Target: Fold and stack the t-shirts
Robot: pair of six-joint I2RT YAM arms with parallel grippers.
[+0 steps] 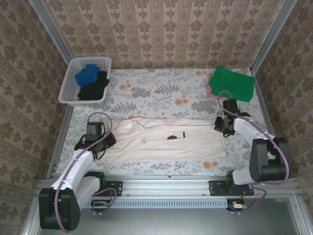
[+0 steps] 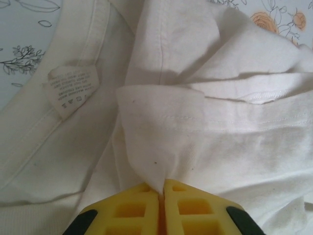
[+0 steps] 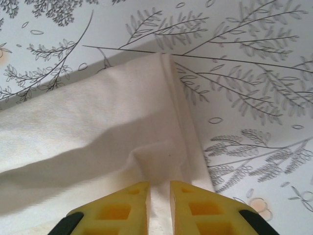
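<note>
- We see the cream t-shirt point(image 1: 166, 139) lying as a long folded band across the near middle of the flowered tablecloth point(image 1: 146, 90), between the two arms.
- Our left gripper point(image 2: 162, 188) sits at the collar end, beside the care label point(image 2: 71, 88). Its yellow fingers are almost touching, with a peaked fold of the cream cloth pinched in the slit.
- Our right gripper point(image 3: 160, 188) is at the opposite end, over the hemmed corner. Its jaws stand a narrow gap apart with cloth in between, and we cannot tell whether they grip it.
- A green t-shirt point(image 1: 232, 83) lies folded at the far right, on top of a pink t-shirt point(image 1: 209, 91).
- The white lattice basket point(image 1: 73, 83) at the far left holds a blue t-shirt point(image 1: 87, 76) and a black t-shirt point(image 1: 94, 89).
</note>
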